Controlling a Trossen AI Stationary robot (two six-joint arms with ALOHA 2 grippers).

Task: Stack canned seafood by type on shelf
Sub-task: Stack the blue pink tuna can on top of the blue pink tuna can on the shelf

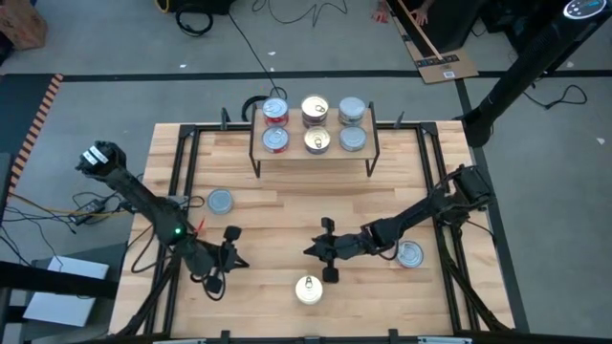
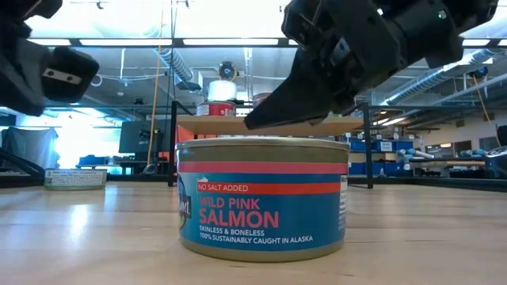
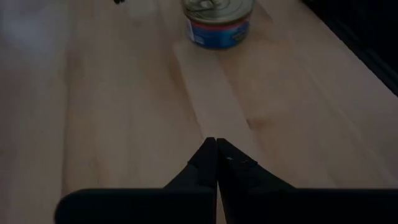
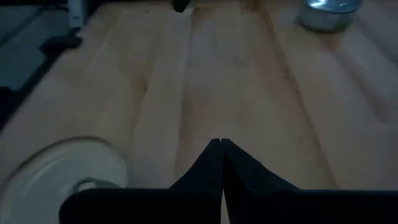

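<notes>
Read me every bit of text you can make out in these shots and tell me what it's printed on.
All on the salmon can nearest the low camera:
"NO SALT ADDED"
"WILD PINK SALMON"
"SKINLESS & BONELESS"
"100% SUSTAINABLY CAUGHT IN ALASKA"
Brand logo at the label's left edge: cut off, unreadable.
Far can on the table: too small to read.
Cans on the shelf: labels unreadable.

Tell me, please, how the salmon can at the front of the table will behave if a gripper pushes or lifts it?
The salmon can stands upright, squat and wide, so a push would probably slide it rather than tip it. Its metal wall looks stiff; its smooth label might slip.
</notes>
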